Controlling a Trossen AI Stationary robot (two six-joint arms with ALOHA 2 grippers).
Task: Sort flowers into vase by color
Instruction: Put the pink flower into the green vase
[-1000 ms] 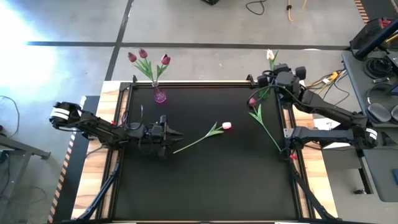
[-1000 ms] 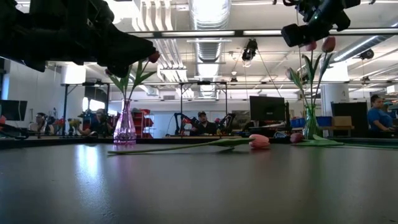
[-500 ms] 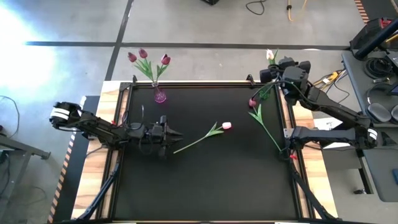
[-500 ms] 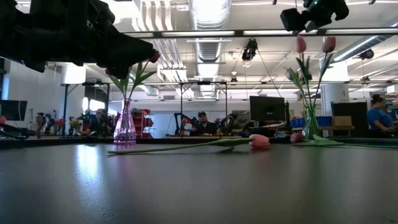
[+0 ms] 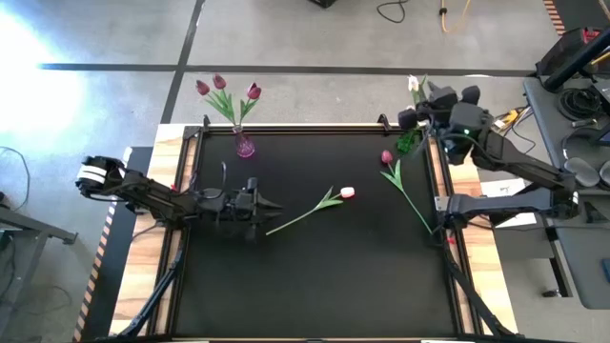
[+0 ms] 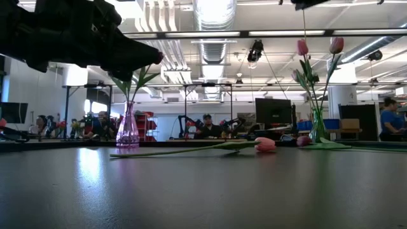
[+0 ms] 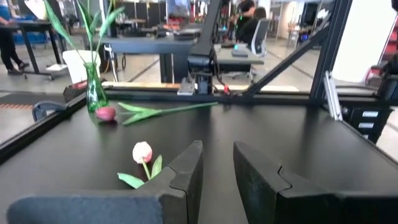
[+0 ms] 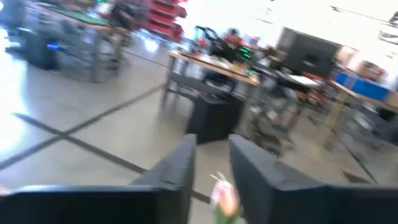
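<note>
A purple vase at the far left holds three dark magenta flowers. At the far right, a green vase holds three pink flowers. One pale pink tulip lies on the mat mid-table. A dark magenta tulip lies beside the green vase. My right gripper hovers high above the green vase, open and holding nothing; a pale flower head shows below its fingers. My left gripper stands open and level left of the pale tulip's stem end.
Black frame rails border the mat, which is bare on the near half. People sit and stand at desks in the room beyond the far edge.
My right gripper has let go of a pink flower and risen, drifting toward the far right corner and almost out of the low view's top. The flower now stands free in the green vase.
</note>
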